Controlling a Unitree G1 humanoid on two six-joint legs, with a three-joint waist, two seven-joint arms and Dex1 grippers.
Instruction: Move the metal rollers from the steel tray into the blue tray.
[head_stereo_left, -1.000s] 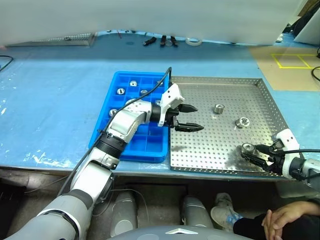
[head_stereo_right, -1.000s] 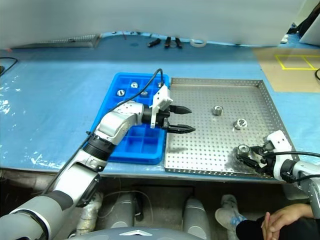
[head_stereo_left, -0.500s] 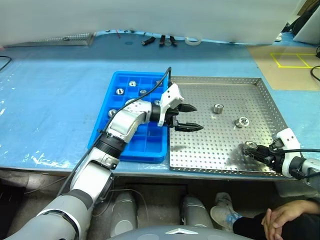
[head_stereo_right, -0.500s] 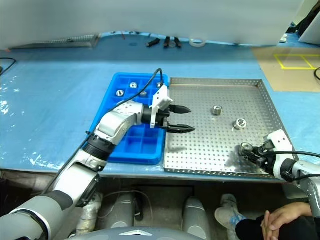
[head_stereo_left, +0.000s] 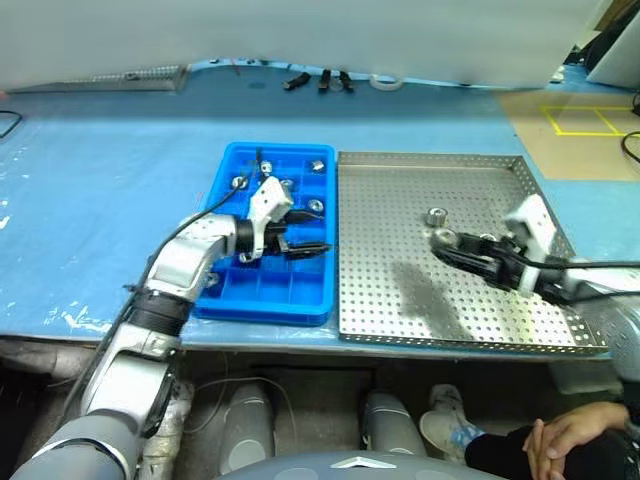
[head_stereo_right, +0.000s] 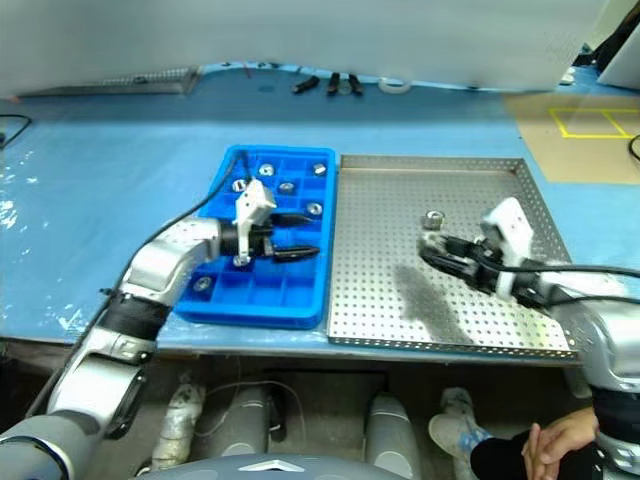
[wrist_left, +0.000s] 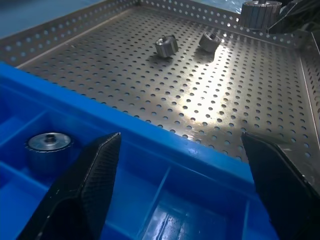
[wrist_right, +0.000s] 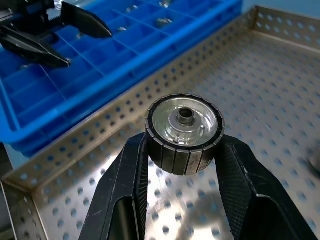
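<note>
Right gripper (wrist_right: 182, 150): two black fingers closed tight on one metal roller (wrist_right: 185, 131), held above the steel tray (head_stereo_left: 470, 300), clear of its floor

Held roller: short shiny silver cylinder, ribbed round its side, smooth recessed face with a small centre hole; the finger pads press on opposite sides

Left gripper (head_stereo_left: 305, 232): jaws spread wide with nothing between them, hanging over the blue tray (head_stereo_left: 225, 300) near the edge that meets the steel tray

Left fingers (wrist_left: 90, 180): matt black, finely textured on the inner faces, tapering to points

Blue tray: bright glossy plastic, rectangular, split by thin walls into small square compartments; several compartments at the far end each hold a roller, and one sits in a cell just beside the left fingers (wrist_left: 47, 147)

Steel tray: dull silver-grey sheet metal, regular round perforations, low raised rim also perforated; it lies touching the blue tray on the robot's right

Loose rollers: one (head_stereo_left: 436, 215) stands on the steel tray floor near the right gripper; the left wrist view shows two lying close together (wrist_left: 167, 45)

Table (head_stereo_left: 100, 180): covered with pale blue sheeting
</note>
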